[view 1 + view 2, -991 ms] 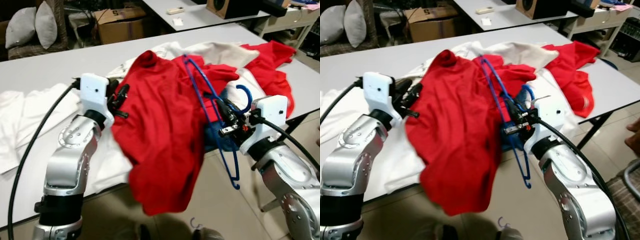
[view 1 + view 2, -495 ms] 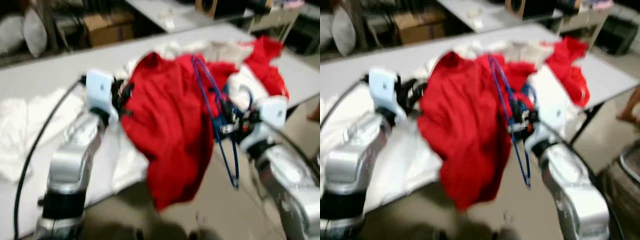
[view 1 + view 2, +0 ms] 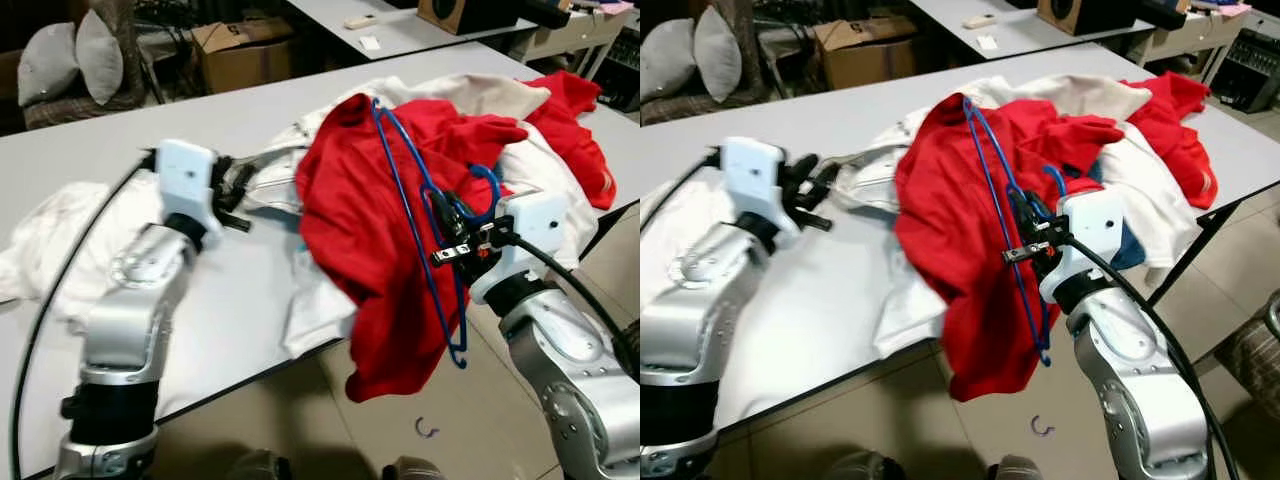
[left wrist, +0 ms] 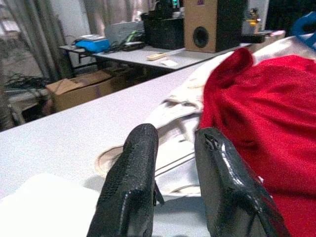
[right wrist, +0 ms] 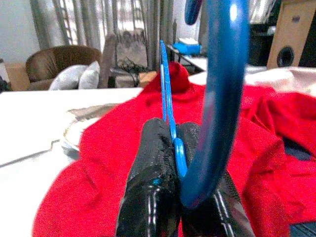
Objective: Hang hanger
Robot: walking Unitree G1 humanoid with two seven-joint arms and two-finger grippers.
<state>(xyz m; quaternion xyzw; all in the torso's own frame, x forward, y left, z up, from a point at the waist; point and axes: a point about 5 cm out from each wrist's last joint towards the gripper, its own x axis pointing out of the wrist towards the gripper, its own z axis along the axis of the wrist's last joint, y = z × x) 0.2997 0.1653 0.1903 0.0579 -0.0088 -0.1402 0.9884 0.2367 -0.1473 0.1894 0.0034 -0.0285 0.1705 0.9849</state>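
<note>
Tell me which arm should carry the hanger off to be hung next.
The right. Its gripper is already clamped on the blue hanger, with the red shirt lying behind it. The left gripper is open and empty above the table, beside the white clothes.

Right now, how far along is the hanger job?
Done: the right gripper is shut on the blue hanger, which is lifted in front of the red shirt. In hand: the left gripper is open, empty, by the white clothes. Left: hanging it; I see no rail.
</note>
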